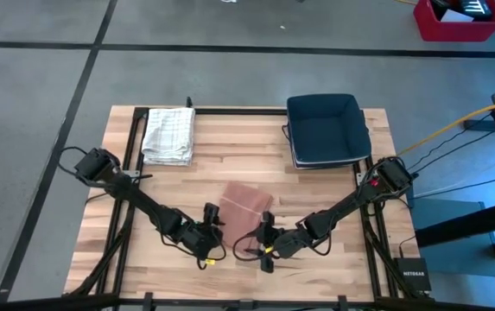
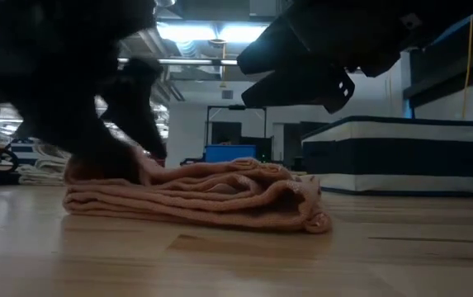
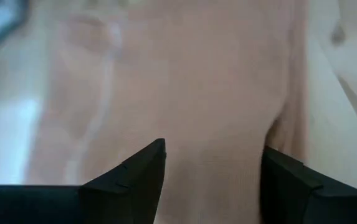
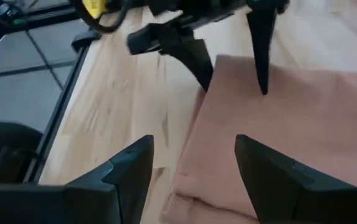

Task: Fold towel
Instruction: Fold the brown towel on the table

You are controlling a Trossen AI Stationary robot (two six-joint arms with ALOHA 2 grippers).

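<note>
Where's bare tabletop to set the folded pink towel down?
Bare wood lies between the white towel and the blue bin, and at the table's left edge. It's crowded near the pink towel, with the left pincer and right pincer open.

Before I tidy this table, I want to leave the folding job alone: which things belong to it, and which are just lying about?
Part of the job:
- pink towel, folded on the wood
- left pincer, open at its edge
- right pincer, open beside it

Lying about:
- checked cloth, far left corner
- dark bin, far right
</note>
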